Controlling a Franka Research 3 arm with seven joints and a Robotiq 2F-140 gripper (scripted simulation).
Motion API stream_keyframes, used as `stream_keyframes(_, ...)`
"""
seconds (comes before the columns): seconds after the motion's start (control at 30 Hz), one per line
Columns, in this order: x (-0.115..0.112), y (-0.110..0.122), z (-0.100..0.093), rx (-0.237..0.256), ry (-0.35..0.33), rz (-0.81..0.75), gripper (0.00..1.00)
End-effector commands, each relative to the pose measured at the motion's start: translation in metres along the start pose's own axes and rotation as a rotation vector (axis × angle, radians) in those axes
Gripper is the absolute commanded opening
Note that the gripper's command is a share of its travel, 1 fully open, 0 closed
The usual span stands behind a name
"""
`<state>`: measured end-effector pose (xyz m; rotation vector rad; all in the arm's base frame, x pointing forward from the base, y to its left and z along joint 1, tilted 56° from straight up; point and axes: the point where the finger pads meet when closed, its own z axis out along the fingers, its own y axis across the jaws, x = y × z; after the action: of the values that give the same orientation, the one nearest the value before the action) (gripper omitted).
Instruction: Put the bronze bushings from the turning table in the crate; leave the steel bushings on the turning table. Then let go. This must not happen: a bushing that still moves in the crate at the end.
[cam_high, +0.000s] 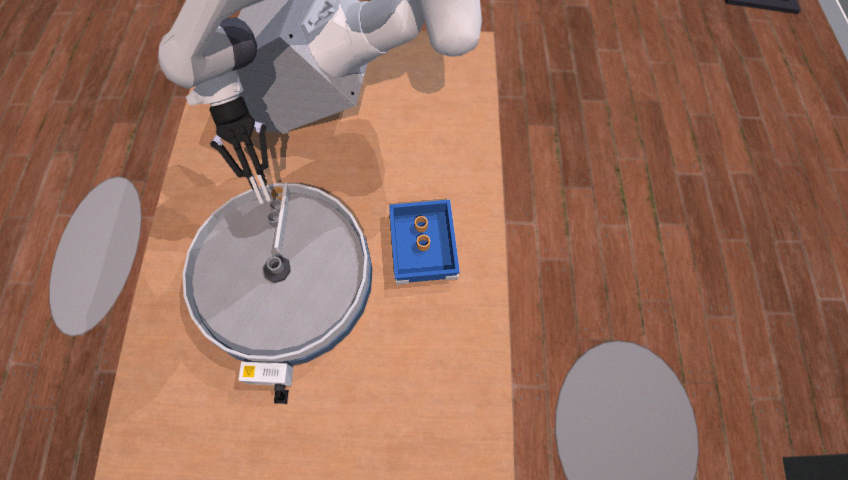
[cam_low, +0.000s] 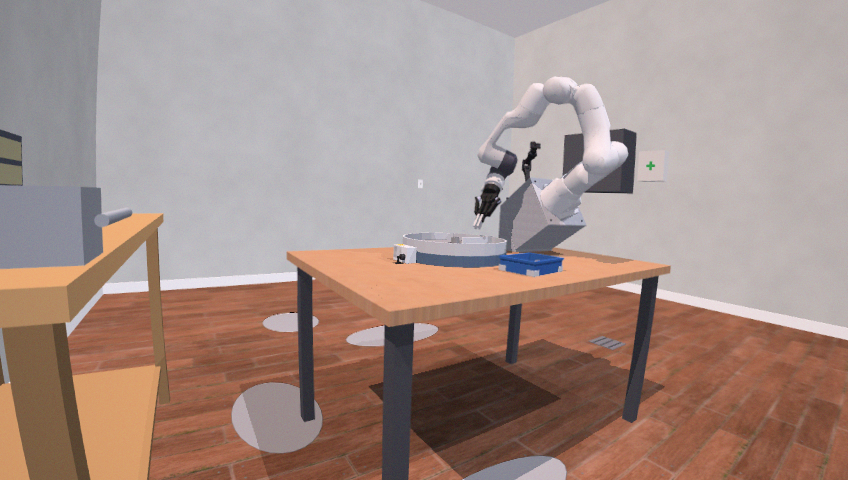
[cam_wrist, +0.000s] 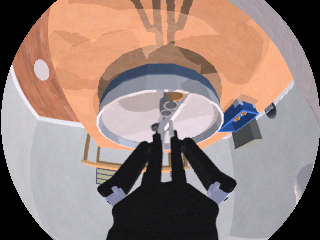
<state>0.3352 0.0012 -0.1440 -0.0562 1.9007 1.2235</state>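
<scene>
1. Wooden table top over a brown plank floor carries everything; on its left side in the exterior view sits a small white control box with a yellow warning label, touching the turning table's rim.
2. Next comes the round grey turning table with a raised white rim, a dark hexagonal hub at its centre and a pale radial bar running from the hub to the far rim.
3. Just beside it stands the blue rectangular crate; two bronze ring bushings already lie inside, so that share of the job looks done.
4. On the far part of the disc, a grey steel bushing rests beside the bar, and one more bronze bushing sits against the far rim; it still has to be moved, by my reading.
5. Farthest back, the black two-finger gripper hangs tilted above that rim spot, fingers nearly together and holding nothing. Grasping, carrying and releasing remain.
</scene>
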Motion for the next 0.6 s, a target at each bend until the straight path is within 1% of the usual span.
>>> stream_keyframes(0.0, 0.001, 0.002, -0.001, -0.002, 0.001, 0.002, 0.06)
stream_keyframes(0.07, 0.002, 0.002, 0.001, -0.002, 0.001, 0.002, 0.06)
stream_keyframes(0.27, 0.016, 0.002, 0.017, -0.002, 0.001, 0.002, 0.06)
stream_keyframes(0.57, 0.016, 0.002, 0.017, -0.002, 0.001, 0.002, 0.06)
